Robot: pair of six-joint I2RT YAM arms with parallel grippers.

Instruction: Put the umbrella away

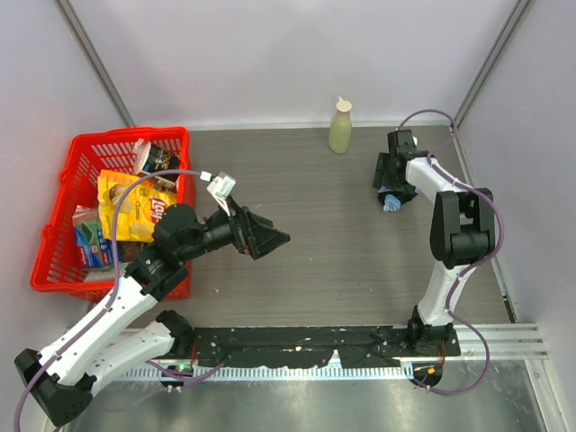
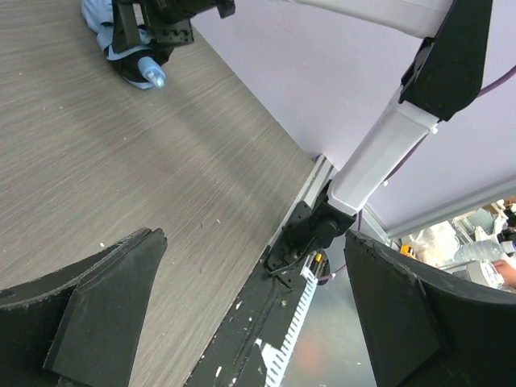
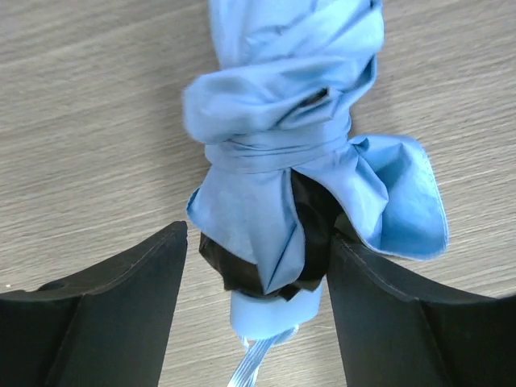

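from above, my left gripper (image 1: 273, 238) is hanging over the middle of the grey table (image 1: 324, 279), pointing toward the right, its jaws spread wide with nothing between them. behind that arm a red basket (image 1: 52, 263) is sitting at the left edge, with a yellow snack bag (image 1: 135, 205) and other packets lying inside. my right gripper (image 1: 393, 191) is reaching down at the far right of the table, and the sky-blue umbrella (image 1: 391, 204) is lying on the wood directly under it, mostly hidden by the wrist. a pale green bottle (image 1: 340, 128) is standing upright near the back wall, to the left of the umbrella and apart from it.

my left wrist camera is looking across the bare wood between its two wide-open fingers (image 2: 97, 314). in the top left corner the umbrella is lying flat, its small light-blue handle (image 2: 151, 74) poking out from under my right gripper.

my right wrist camera is looking straight down on the umbrella. the bundled fabric is being cinched by a blue band (image 3: 278, 153), with black cloth bunching below it, then the handle and a striped strap (image 3: 248, 364) trailing toward me. my two fingers are straddling that handle end, open rather than clamping: the left one is showing a sliver of table beside the fabric, while the right one is sitting right against the black cloth.
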